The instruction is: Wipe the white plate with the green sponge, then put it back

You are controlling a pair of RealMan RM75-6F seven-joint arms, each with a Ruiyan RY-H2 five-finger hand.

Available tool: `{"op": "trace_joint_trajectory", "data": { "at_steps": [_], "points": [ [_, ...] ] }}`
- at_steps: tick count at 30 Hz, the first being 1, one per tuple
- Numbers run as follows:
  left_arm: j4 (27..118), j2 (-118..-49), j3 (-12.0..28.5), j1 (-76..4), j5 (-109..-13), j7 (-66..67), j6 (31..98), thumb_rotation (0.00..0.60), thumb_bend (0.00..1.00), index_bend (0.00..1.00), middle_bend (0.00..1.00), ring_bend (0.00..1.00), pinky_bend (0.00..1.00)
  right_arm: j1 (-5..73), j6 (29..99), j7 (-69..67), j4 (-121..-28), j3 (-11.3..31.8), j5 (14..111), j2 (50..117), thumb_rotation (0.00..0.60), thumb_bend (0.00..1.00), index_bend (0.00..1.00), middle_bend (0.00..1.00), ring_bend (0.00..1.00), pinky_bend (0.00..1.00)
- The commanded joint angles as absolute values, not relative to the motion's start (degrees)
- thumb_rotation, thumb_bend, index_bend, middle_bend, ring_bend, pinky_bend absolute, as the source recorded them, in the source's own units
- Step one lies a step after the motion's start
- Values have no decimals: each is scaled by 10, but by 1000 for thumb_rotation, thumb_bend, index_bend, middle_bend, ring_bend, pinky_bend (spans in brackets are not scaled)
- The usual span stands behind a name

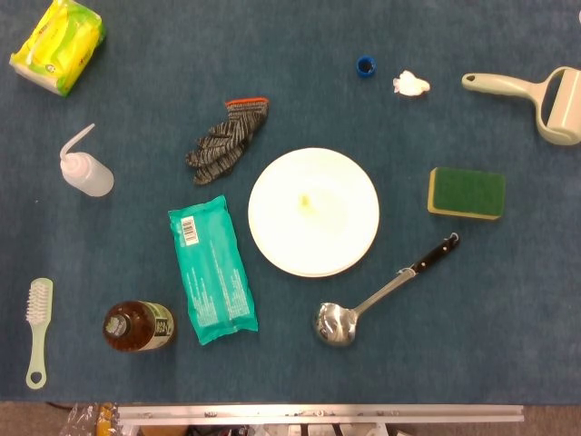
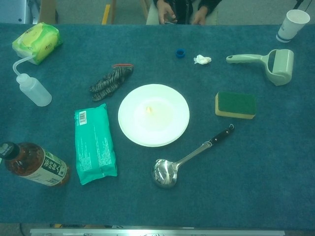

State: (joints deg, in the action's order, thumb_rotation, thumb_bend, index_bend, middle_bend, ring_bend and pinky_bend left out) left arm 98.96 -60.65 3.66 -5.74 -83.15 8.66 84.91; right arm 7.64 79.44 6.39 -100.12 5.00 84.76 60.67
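No legible text or labels

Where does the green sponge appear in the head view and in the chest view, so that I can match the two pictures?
Head view: the green sponge lies right of centre, to the right of the white plate.
Chest view: the sponge is again right of centre, right of the plate.
Shared landmark: the ladle, whose black handle end lies just below the sponge in both.

Blue cloth-covered table (image 2: 275, 162) — metal rail (image 1: 318, 413) along near edge; pale floor (image 2: 128, 12) beyond.
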Motion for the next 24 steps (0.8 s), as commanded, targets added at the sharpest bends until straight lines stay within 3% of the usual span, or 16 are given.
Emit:
{"op": "trace_joint_trajectory", "data": {
  "at_steps": [1,4,9,12,18,24],
  "points": [
    [987,-604,36,-58,-834,82,848,600,469,124,160,89,133,103,751,118,-1035,54,831,594,514,0,346,306,248,479],
    [982,-603,34,-57,-838,74,849,600,469,124,160,89,133,124,719,171,-1055,55,816,593,439,0,340,263,237,477],
    [974,-602,33,-55,-840,60,851,600,469,124,160,89,133,162,658,212,-1082,63,765,594,437,0,338,262,217,477],
    [970,-601,32,-53,-841,54,854,600,469,124,160,89,133,178,642,236,-1085,66,741,604,469,0,337,262,206,477],
    [963,-602,29,-52,-842,45,850,600,469,124,159,89,133,202,626,267,-1066,68,705,640,590,0,337,262,205,477],
    [957,-605,28,-54,-846,37,848,600,469,124,160,89,133,221,616,301,-1048,65,664,673,600,0,337,262,205,476]
  ]
}}
